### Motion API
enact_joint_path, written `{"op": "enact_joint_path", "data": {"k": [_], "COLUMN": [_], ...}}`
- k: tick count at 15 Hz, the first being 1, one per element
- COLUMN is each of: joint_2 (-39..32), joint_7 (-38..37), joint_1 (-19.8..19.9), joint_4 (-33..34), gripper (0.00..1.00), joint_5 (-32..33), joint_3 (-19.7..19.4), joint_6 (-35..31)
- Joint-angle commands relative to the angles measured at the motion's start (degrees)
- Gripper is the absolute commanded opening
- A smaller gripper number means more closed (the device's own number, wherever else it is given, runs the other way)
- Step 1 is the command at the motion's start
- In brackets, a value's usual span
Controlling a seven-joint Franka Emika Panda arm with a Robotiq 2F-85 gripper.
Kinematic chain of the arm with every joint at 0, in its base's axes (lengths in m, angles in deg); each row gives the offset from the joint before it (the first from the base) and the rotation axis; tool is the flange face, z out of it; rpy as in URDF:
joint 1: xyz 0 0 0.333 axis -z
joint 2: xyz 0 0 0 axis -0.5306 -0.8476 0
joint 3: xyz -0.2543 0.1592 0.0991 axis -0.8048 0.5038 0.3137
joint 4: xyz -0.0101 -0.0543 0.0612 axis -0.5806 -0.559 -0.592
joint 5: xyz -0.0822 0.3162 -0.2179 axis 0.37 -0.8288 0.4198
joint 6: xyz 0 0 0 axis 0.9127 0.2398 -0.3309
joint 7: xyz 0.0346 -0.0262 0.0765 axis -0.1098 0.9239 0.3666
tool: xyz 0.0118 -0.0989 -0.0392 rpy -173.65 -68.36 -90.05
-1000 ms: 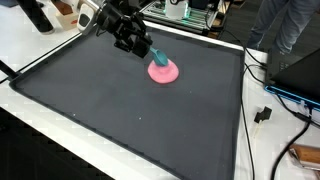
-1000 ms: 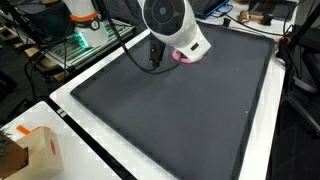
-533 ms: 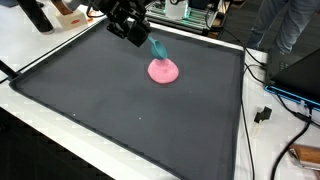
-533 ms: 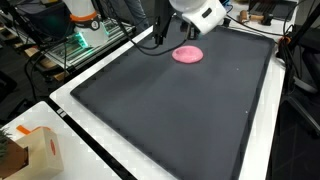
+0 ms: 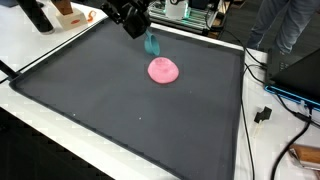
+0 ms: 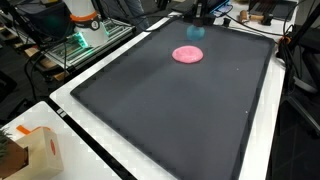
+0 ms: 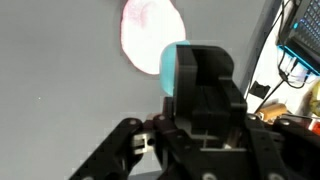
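My gripper (image 5: 146, 32) is clamped on the upper end of a teal piece (image 5: 152, 45), which hangs over the black mat (image 5: 120, 110) near the pink disc (image 5: 163, 70), so I judge a jolt could shake it loose.

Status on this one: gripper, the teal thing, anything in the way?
Gripper shut on teal thing, held above the mat. Pink disc flat below, apart. No obstruction visible.

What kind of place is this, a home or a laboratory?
Probably a robotics laboratory: a black mat covers a white bench, loose cables lie along its edge, and an equipment rack stands behind. The gripper holds a teal object.
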Motion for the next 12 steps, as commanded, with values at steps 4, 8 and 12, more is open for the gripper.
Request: {"op": "enact_joint_path", "data": {"k": [4, 8, 12], "joint_2": [4.1, 5.5, 6.2], "joint_7": [-13.2, -17.4, -21.5], "joint_1": [-2.3, -3.5, -4.4], "joint_4": [-2.6, -3.2, -3.1], "gripper": [0.25, 0.25, 0.25], "joint_5": [10.7, 14.8, 19.3], "joint_3": [1.5, 2.2, 2.4], "joint_6": [-1.9, -2.4, -2.5]}}
